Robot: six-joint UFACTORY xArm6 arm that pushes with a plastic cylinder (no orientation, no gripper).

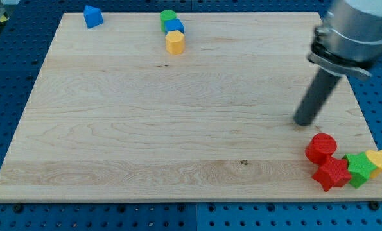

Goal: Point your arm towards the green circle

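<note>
At the board's far edge the green circle [167, 17] sits touching a blue block [174, 26] and yellow block [174, 42]. The arm's tip [303, 121], a bare rod holding nothing, moves at the far right, just above the red cylinder [321, 147].

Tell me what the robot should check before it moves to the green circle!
1. Green circle in view: ok, at the view's top, behind the blue block.
2. My tip in view: ok, at the view's right, just above the red circle.
3. Tip touching any block: ok, it touches none.
4. Straight path to the green circle free: not ok, the blue block stands just before it.
5. Room around the green circle: not ok, the blue block and yellow block crowd its lower side.
6. Tip already at the green circle: not ok, it is far off.
</note>
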